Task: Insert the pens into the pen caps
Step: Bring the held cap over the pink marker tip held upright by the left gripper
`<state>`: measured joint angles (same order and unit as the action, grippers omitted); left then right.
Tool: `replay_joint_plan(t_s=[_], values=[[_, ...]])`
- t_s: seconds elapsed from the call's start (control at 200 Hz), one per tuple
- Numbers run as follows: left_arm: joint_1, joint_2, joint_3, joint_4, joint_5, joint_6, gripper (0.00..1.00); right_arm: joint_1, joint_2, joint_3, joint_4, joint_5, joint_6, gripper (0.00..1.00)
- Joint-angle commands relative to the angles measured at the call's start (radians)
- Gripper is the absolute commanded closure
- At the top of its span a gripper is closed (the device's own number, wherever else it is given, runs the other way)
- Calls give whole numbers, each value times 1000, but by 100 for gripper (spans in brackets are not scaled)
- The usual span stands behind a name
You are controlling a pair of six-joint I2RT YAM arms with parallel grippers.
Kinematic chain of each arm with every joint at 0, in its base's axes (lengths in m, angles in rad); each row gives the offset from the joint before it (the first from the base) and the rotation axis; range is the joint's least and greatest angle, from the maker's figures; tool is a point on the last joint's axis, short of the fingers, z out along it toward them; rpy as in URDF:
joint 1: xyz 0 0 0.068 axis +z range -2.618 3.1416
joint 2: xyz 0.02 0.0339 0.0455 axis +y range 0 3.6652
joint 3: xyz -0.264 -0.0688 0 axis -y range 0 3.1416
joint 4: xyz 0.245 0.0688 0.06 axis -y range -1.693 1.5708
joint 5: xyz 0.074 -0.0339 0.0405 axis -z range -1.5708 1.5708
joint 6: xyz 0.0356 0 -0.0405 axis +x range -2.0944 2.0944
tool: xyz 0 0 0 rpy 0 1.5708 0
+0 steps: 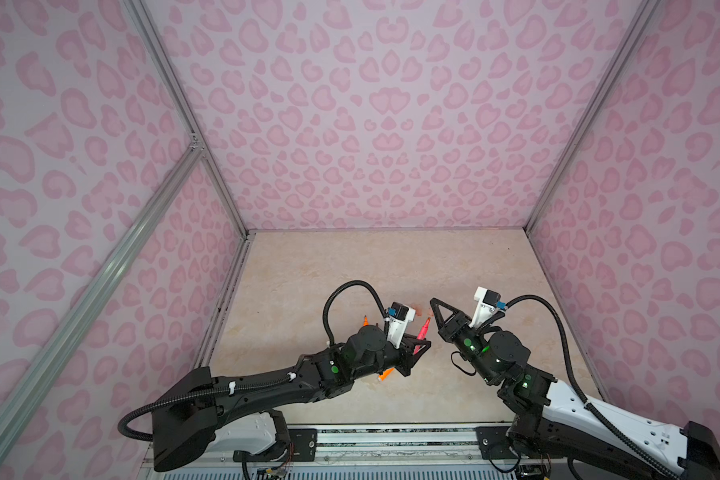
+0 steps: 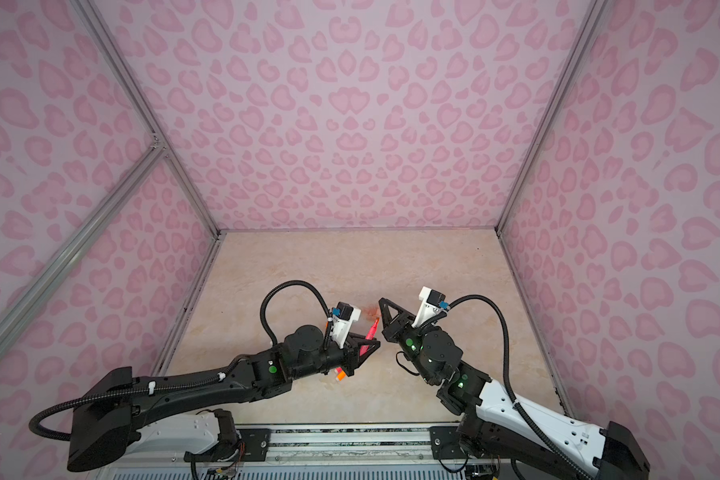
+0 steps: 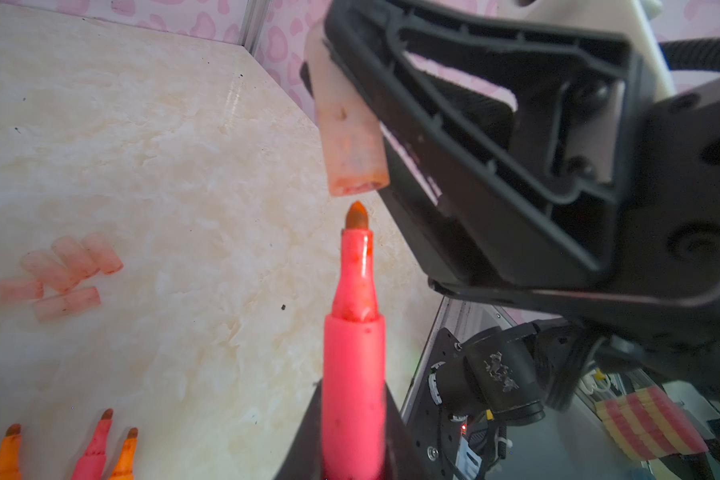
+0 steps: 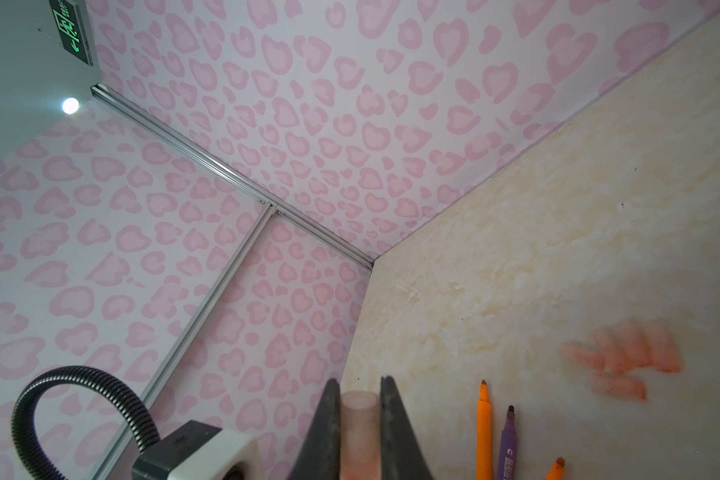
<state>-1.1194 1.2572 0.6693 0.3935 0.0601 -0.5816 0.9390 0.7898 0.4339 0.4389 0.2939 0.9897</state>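
The table (image 1: 391, 266) carries everything, and I work above its middle, a little toward the near edge. My left pincer (image 1: 424, 345) is clamped on a pink-red pen (image 3: 353, 365). My right pincer (image 1: 433, 302) is closed on one pen cap (image 3: 352, 141), with its open mouth turned to the pen. The other pens (image 4: 484, 432) lie on the table beside my left arm, and the spare caps (image 3: 65, 270) are heaped near the middle. The dark tip (image 3: 356, 216) sits just short of the cap's mouth, not yet inside.

The cap looks tilted against the pen's line. If I push like this, I expect the tip to catch the rim and smear ink. It could also lever the cap askew between my fingers. The pen could slide back through my left grip, or the cap could pop free and drop among the spares.
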Motion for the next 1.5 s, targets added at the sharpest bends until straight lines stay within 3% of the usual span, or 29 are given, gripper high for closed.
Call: replay_joint_plan(t_s=[0.0, 0.495, 0.93, 1.145, 1.495], values=[[0, 2, 13, 47, -12, 5, 97, 9, -1, -13, 31, 1, 10, 94], [8, -15, 19, 39, -41, 3, 97, 80, 50, -57, 116, 28, 4, 97], [40, -34, 10, 64, 6, -50, 97, 171, 115, -124, 349, 62, -68, 98], [44, -58, -1, 60, 1, -35, 97, 195, 132, -105, 326, 63, -86, 98], [42, -110, -45, 30, -11, 66, 97, 156, -98, -49, -24, 179, -109, 53]])
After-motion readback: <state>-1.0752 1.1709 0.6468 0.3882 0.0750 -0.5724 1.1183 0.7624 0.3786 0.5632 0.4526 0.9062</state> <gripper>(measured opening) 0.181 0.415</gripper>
